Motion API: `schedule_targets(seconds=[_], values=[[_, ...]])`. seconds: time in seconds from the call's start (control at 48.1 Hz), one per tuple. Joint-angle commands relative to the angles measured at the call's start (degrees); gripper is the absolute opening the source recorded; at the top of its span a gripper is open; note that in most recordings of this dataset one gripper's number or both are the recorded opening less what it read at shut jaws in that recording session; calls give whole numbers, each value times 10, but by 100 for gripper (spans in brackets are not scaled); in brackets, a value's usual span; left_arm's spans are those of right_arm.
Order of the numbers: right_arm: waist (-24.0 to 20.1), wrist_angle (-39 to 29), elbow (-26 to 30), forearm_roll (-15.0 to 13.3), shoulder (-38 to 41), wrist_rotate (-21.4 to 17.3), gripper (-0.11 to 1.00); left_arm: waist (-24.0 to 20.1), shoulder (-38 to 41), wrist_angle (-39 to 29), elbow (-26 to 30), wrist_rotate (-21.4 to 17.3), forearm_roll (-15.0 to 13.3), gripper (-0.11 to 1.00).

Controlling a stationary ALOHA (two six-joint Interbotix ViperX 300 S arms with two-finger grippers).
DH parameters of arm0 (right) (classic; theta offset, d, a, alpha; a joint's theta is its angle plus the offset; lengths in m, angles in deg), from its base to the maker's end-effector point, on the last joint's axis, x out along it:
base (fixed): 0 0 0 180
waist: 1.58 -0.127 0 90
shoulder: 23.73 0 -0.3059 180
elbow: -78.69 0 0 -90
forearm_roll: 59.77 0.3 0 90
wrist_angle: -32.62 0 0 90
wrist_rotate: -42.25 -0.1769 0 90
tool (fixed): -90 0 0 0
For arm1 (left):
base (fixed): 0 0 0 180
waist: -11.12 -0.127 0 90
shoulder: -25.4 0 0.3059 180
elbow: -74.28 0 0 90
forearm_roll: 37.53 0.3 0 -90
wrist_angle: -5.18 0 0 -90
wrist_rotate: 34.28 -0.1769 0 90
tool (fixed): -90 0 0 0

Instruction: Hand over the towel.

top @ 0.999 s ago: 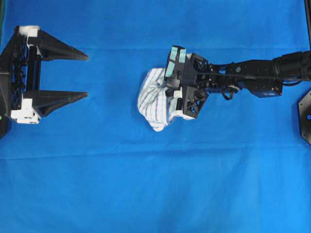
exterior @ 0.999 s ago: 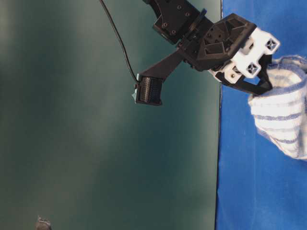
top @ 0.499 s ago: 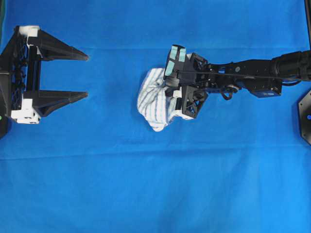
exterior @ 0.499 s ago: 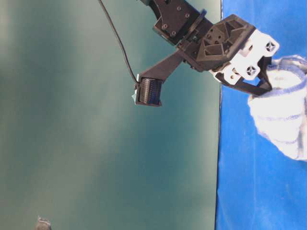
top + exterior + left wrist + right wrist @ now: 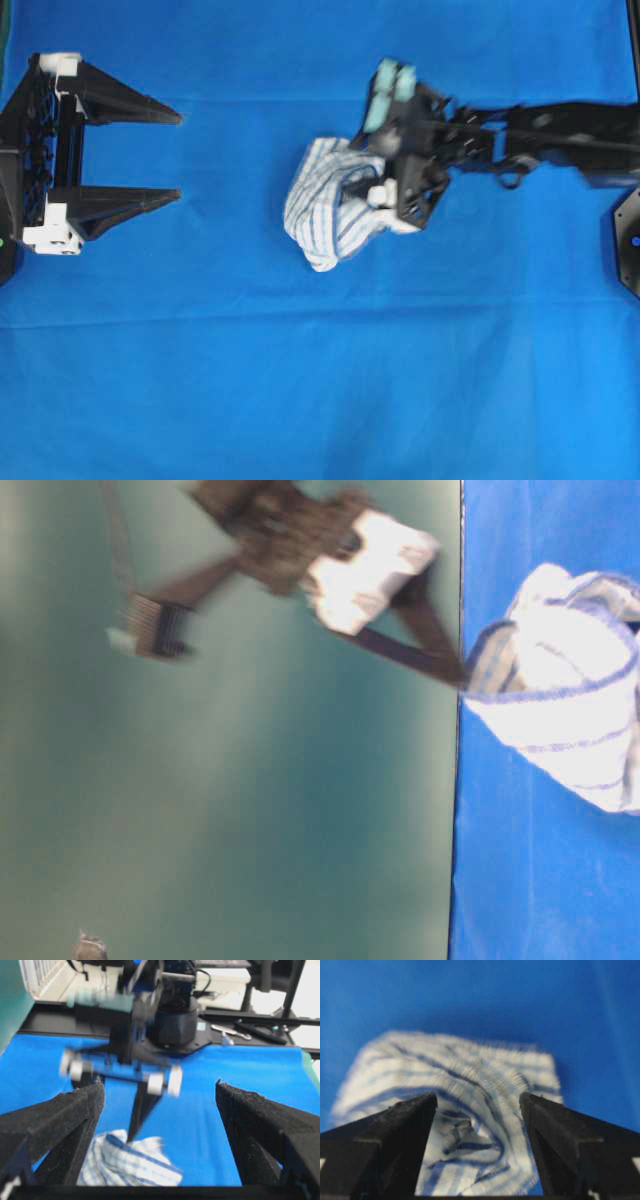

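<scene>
The towel (image 5: 320, 200), a small white cloth with thin blue stripes, lies bunched at the middle of the blue sheet. My right gripper (image 5: 365, 185) is over its right side, blurred by motion. In the right wrist view the jaws (image 5: 477, 1100) stand wide open with the towel (image 5: 470, 1090) seen below between them. In the table-level view one finger (image 5: 440, 655) meets the towel's raised top edge (image 5: 560, 710). My left gripper (image 5: 180, 157) is open and empty at the far left. From its wrist view (image 5: 160, 1090) the towel (image 5: 130, 1165) shows ahead.
The large plain blue sheet (image 5: 300, 380) covers the whole table. A black mount (image 5: 630, 240) sits at the right edge. Beyond the sheet's far edge in the left wrist view are the right arm's base (image 5: 175, 1025) and some tools (image 5: 235, 1032).
My right gripper has swung quickly up and back from the towel's centre. The towel has been pulled taller and stretched toward the gripper. The left gripper has not moved.
</scene>
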Motion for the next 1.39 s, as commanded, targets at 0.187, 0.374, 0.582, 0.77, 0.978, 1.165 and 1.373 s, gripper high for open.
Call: schedule_targets(seconds=[0.187,0.374,0.582,0.77,0.978,1.165,1.373], values=[[-2,4,-33,-12,-146,2,72,-2,0,3,6,0,0,90],[-8,58,-87,-13,-228,2,72,-1,0,3,5,-1,0,90],[-9,126,-120,-14,-264,4,72,-1,0,3,5,-1,-1,90],[-9,138,-119,-14,-258,4,72,-2,1,3,5,-1,0,89],[-8,138,-118,-13,-262,2,72,-2,-3,-3,4,0,0,88],[-8,89,-135,-13,-339,0,72,-2,-46,-57,-4,-1,0,88],[-8,53,-186,-14,-461,1,71,-1,-132,-146,-27,-3,2,88]])
